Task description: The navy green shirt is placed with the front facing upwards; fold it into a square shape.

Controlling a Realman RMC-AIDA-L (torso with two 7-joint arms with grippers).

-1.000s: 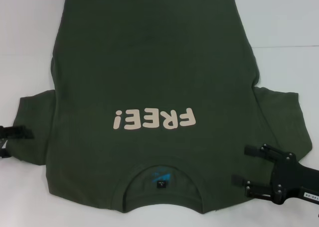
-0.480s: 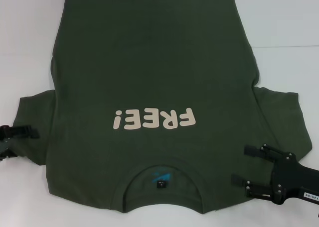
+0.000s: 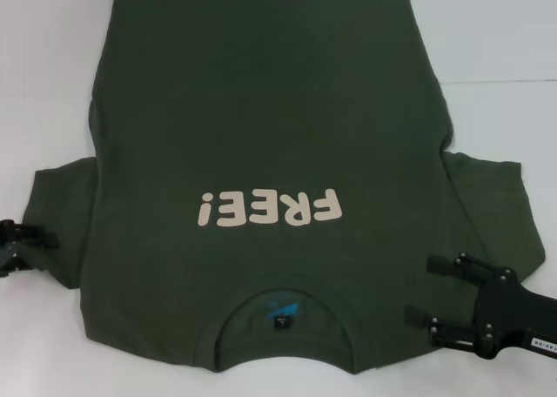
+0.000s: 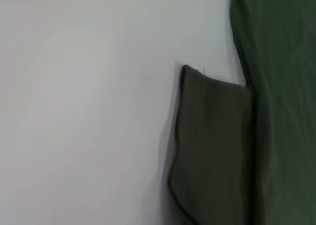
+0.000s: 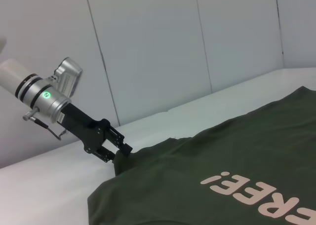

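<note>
The navy green shirt [image 3: 261, 127] lies flat and face up on the white table, its collar [image 3: 280, 314] nearest me and the cream "FREE!" lettering [image 3: 268, 209] upside down. My left gripper [image 3: 19, 247] is at the outer edge of the left sleeve [image 3: 59, 227]. From the right wrist view this gripper [image 5: 117, 153] stands open, with the sleeve corner between its fingers. My right gripper [image 3: 426, 288] is open over the shirt's right shoulder, beside the right sleeve [image 3: 500, 214]. In the left wrist view only the sleeve [image 4: 212, 146], the shirt body [image 4: 286, 106] and the white table show.
The white table [image 3: 496, 40] surrounds the shirt on all sides. White wall panels [image 5: 148, 52] stand behind the table's left side.
The left gripper has shifted slightly down at the sleeve's edge and its fingers have drawn a little closer together. The right arm and the shirt have not moved.
</note>
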